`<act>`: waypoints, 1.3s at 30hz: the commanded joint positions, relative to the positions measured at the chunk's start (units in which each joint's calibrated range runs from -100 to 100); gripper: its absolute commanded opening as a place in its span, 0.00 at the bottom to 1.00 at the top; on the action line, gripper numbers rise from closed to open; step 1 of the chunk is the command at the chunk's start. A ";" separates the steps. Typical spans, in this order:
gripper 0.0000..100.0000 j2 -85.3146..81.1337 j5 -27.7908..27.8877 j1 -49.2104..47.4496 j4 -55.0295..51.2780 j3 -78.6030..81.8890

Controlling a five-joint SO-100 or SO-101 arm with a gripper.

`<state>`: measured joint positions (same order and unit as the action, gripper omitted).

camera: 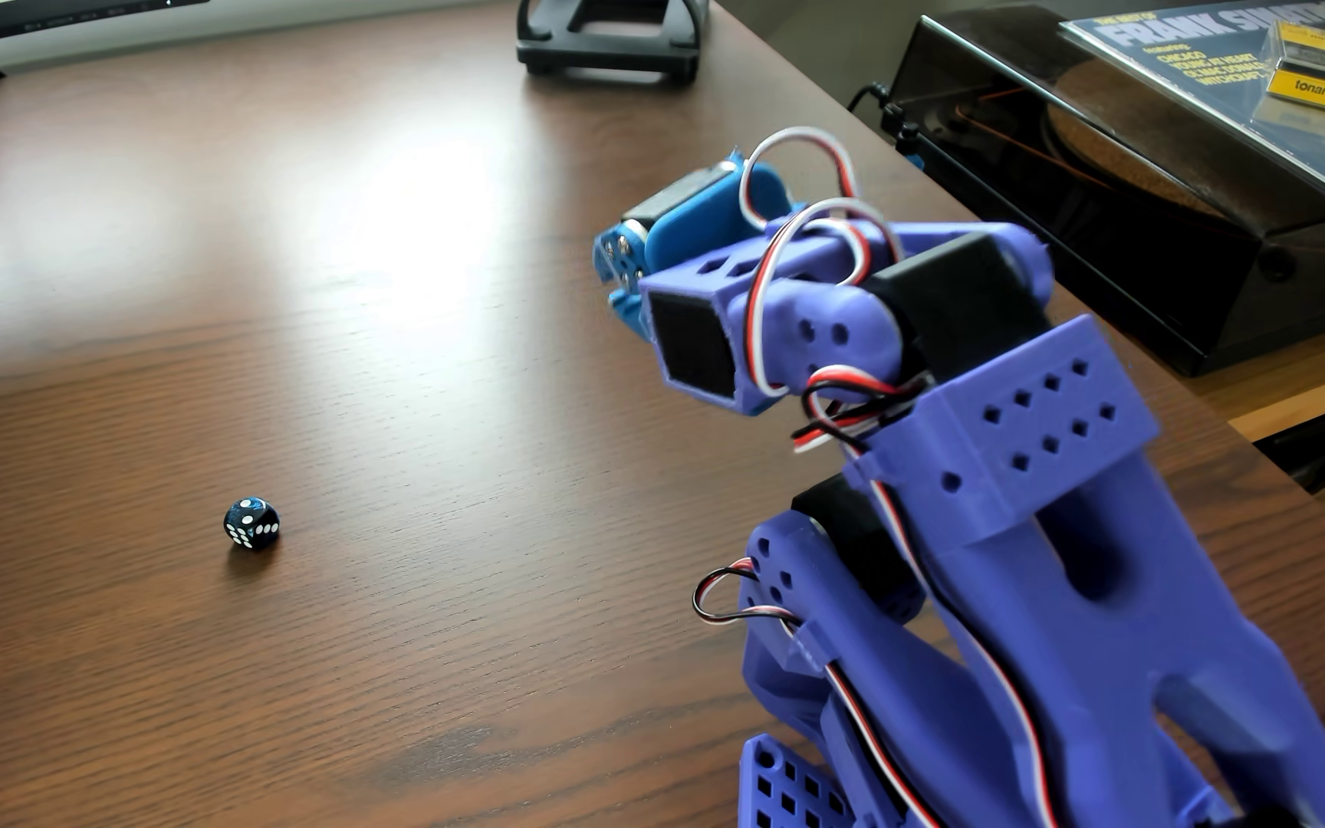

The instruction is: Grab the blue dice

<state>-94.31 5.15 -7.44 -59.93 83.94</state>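
Die (pixel 251 523) sitting alone on bare wood-grain desk (pixel 420 382), well apart from hand (pixel 613 275) and to its lower left in the other view, one face of six pips and one of three turned toward camera. Small, hard, glossy, with rounded corners: likely very light and stiff, not fragile, but slippery and prone to squirt or roll away under an off-centre pinch. Best taken across two opposite flat faces, fingertips low and square to the sides, well clear of the rounded edges; a corner grip probably spins it out. Smooth desk gives little friction, so a nudge before closing would likely slide it off. Much smaller than hand, so little margin for misalignment. Hand raised above desk, holding nothing; fingers mostly hidden behind the wrist block, only a bright blue part with screws showing past it, so cannot tell how far apart they stand. Die clear of clutter, black stand (pixel 610 40) far beyond it at the desk's rear edge, so approach from above looks unobstructed.
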 commanded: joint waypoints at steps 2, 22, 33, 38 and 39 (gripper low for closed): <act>0.04 -0.24 -5.73 1.71 2.17 5.03; 0.04 -0.33 -7.10 3.51 2.17 11.81; 0.04 -0.33 -7.10 3.51 2.17 11.81; 0.04 -0.33 -7.10 3.51 2.17 11.81; 0.04 -0.33 -7.10 3.51 2.17 11.81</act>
<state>-94.31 -1.75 -4.35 -59.06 96.05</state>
